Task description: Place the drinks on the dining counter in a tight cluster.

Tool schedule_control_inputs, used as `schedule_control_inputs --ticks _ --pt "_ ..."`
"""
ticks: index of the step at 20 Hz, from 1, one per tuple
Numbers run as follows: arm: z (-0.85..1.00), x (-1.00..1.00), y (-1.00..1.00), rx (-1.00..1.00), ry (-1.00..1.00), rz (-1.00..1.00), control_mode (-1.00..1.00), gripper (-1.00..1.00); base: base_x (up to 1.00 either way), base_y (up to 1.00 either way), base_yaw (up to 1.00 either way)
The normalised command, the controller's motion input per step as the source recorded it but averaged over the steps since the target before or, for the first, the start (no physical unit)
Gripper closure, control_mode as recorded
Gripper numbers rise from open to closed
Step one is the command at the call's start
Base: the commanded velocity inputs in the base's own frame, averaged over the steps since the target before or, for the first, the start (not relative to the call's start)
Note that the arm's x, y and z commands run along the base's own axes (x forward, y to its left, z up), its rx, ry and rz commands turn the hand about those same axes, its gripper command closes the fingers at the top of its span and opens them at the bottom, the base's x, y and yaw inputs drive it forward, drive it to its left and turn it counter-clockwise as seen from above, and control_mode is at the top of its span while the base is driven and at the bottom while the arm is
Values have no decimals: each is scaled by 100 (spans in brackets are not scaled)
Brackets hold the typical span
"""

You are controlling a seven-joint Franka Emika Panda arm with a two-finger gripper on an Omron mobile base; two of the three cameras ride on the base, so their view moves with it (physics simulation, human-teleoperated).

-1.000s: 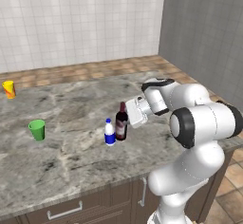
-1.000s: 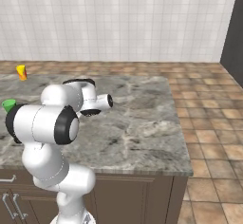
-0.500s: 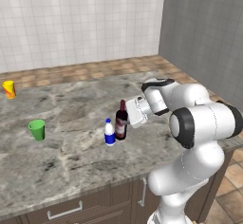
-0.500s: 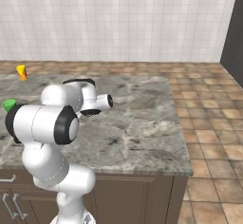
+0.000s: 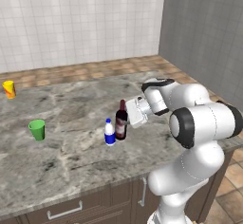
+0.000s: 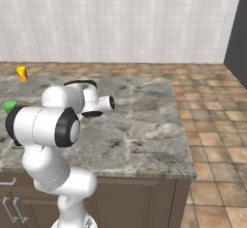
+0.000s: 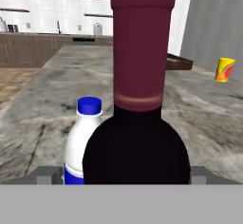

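Observation:
The dark wine bottle (image 5: 121,121) stands upright on the dining counter (image 5: 71,156), with the small white bottle with a blue cap (image 5: 110,133) close on its left. My gripper (image 5: 127,117) is level with the wine bottle and open, one finger on each side of it. In the hand view the wine bottle (image 7: 137,137) looms between my spread fingertips (image 7: 47,173), and my gripper (image 7: 123,174) does not press on it. The white bottle (image 7: 80,142) peeks out behind it on the left.
A green cup (image 5: 37,129) stands on the counter's left side and a yellow-orange cup (image 5: 8,88) at its far left back. From the right base view my arm hides the bottles; the counter's right edge (image 6: 185,140) drops to a tiled floor.
My fingers have spread away from the wine bottle. The arm, both bottles and the cups have stayed where they were.

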Motion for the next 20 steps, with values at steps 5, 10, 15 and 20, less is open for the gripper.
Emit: schedule_control_inputs --ticks 5,10,15,20 --pt "0 0 -12 0 0 0 -100 -100 0 0 0" --pt "4 0 -22 1 0 0 -100 -100 0 0 0" --pt "23 -8 -28 0 0 0 -100 -100 0 0 0" --pt "30 -16 -20 0 0 0 -100 -100 0 0 0"
